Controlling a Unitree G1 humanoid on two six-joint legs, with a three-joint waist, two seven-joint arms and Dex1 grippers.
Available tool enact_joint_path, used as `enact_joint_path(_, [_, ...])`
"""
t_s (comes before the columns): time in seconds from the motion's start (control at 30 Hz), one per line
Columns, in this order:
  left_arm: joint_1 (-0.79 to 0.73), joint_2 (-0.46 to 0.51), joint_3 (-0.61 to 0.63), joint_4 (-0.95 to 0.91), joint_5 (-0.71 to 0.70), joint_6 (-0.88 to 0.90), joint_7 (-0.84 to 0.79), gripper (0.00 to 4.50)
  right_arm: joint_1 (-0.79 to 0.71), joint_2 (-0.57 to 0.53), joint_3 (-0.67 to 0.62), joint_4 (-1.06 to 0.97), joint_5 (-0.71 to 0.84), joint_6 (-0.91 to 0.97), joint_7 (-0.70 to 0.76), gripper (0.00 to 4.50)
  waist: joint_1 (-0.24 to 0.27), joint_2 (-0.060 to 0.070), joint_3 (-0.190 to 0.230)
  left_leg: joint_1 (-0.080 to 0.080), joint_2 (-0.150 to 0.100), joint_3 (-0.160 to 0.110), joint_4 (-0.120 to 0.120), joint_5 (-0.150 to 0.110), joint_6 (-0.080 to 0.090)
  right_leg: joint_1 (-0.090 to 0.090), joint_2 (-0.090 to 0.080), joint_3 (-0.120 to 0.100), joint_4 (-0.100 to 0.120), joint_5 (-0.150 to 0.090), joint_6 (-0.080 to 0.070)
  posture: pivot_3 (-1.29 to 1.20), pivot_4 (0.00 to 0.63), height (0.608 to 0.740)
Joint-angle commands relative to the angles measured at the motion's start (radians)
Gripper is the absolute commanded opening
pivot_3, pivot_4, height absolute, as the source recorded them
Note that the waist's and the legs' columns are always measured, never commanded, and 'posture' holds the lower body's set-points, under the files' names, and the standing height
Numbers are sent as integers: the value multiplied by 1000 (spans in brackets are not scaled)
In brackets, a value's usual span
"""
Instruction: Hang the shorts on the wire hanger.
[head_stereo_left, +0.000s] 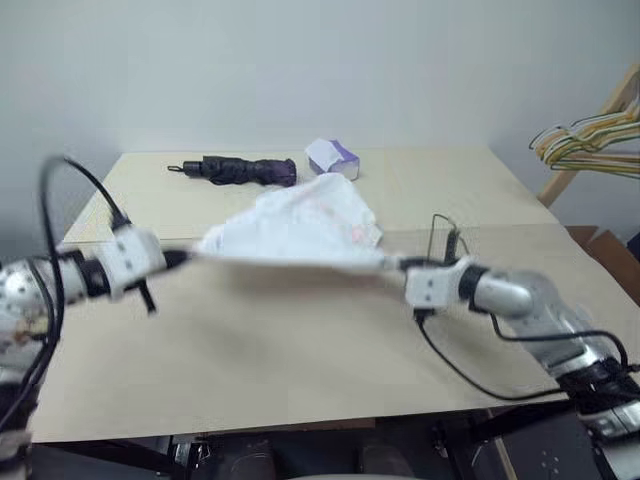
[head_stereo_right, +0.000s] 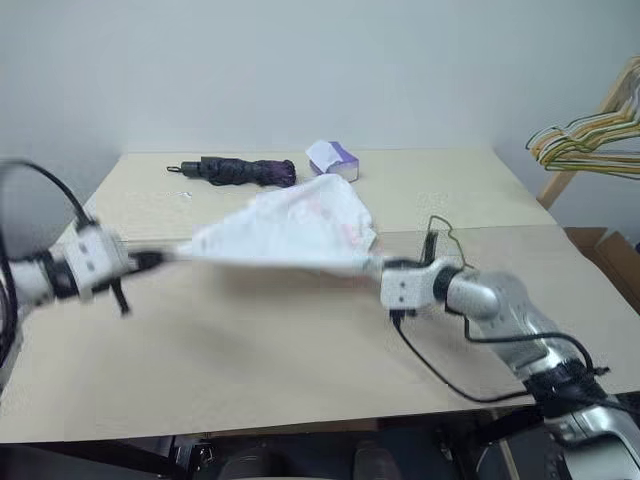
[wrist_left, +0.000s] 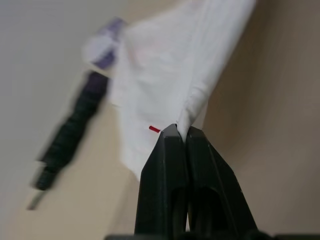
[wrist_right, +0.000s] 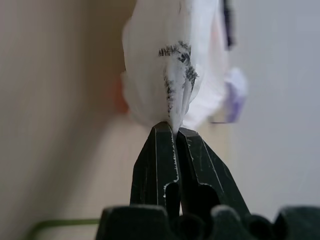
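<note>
I grip the shorts with both grippers, left gripper and right gripper each clenched on an edge, stretching them above the table. The wire hanger lies just right, not yet threaded; hanging remains.

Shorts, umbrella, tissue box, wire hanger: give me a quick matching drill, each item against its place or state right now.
Items:
1. shorts
2. umbrella
3. tissue box
4. wire hanger

States:
A. lying on the table beside the right gripper
B. stretched between both grippers, left gripper at the other end
C. folded, dark, at the table's far edge
D. white and purple, right of the umbrella

Pairs: 1-B, 2-C, 3-D, 4-A
</note>
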Motion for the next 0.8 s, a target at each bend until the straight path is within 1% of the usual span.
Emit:
enact_joint_path(0.03, [98, 78, -21, -107, 34, 30, -89, 0, 9, -55, -12, -54, 21, -36, 112, 32, 8, 0, 0, 1, 0, 0, 0, 0, 0, 0, 0, 0, 0, 0, 0, 48, 0, 740])
enact_joint_path(0.1, [169, 110, -39, -147, 45, 67, -127, 0, 28, -77, -10, -75, 25, -54, 162, 32, 16, 0, 0, 2, 0, 0, 0, 1, 0, 0, 0, 0, 1, 0, -1, 46, 0, 740])
enact_joint_path(0.17, [219, 135, -49, -168, 70, 71, -147, 0, 39, -73, -23, -97, 40, -39, 185, 32, 19, 0, 0, 5, 1, 0, 0, 1, -1, 2, 1, 0, 1, 0, -1, 50, 0, 740])
enact_joint_path(0.2, [233, 133, -52, -179, 79, 69, -141, 0, 47, -85, -25, -115, 51, -37, 215, 32, 22, 0, 0, 7, 1, 0, 0, -2, -5, 1, 1, 0, 0, -1, -2, 51, 0, 740])
enact_joint_path(0.23, [243, 127, -52, -193, 80, 72, -135, 0, 59, -97, -31, -137, 72, -24, 248, 32, 26, 0, 0, 8, 1, 0, 0, -2, -6, 2, 1, 0, 0, -1, -2, 50, 0, 740])
enact_joint_path(0.33, [280, 117, -23, -251, 6, 126, -163, 0, 100, -146, -51, -195, 129, 1, 337, 32, 41, 0, 0, 8, 1, 0, 0, -1, -4, 2, 0, 0, 0, -1, -1, 51, 0, 740])
enact_joint_path(0.47, [354, 183, 29, -283, -9, 182, -235, 0, 158, -208, -114, -281, 299, 62, 446, 32, 48, 0, 0, 5, 1, 0, 0, 1, 0, 1, 1, 0, 0, -1, -2, 57, 0, 740])
enact_joint_path(0.57, [343, 197, 56, -292, -27, 209, -246, 0, 152, -217, -171, -328, 431, 173, 499, 32, 49, 1, 1, 5, 2, 0, 0, 1, 0, 1, 2, 0, 1, -1, -2, 55, 0, 740])
enact_joint_path(0.6, [315, 191, 60, -292, -40, 214, -244, 0, 143, -217, -185, -334, 461, 211, 508, 32, 49, 1, 1, 7, 2, 0, 0, 1, -1, 1, 1, 0, 1, -2, -2, 55, 0, 740])
enact_joint_path(0.63, [243, 168, 52, -281, -65, 220, -232, 0, 103, -196, -196, -322, 490, 282, 499, 32, 50, 1, 1, 9, 2, 0, 0, -2, -6, 2, 1, 0, 0, -5, -4, 57, 0, 740])
enact_joint_path(0.7, [88, 106, 11, -239, -57, 221, -176, 0, 16, -149, -196, -281, 509, 407, 467, 32, 54, 1, 1, 11, 2, 1, 0, -3, -8, 3, 1, 0, 0, -7, -4, 57, 0, 740])
enact_joint_path(0.77, [-205, -21, -88, -123, 78, 340, 10, 0, -166, -42, -162, -151, 419, 554, 340, 32, 62, 0, -1, 11, 1, 0, 0, -3, -8, 4, 1, 0, 0, -6, -4, 55, 0, 740])
enact_joint_path(0.8, [-352, -95, -132, -40, 177, 384, 141, 0, -258, 13, -150, -74, 360, 594, 256, 32, 67, 0, -1, 13, 1, 0, 1, -3, -8, 6, 2, 0, 0, -4, -5, 55, 0, 740])
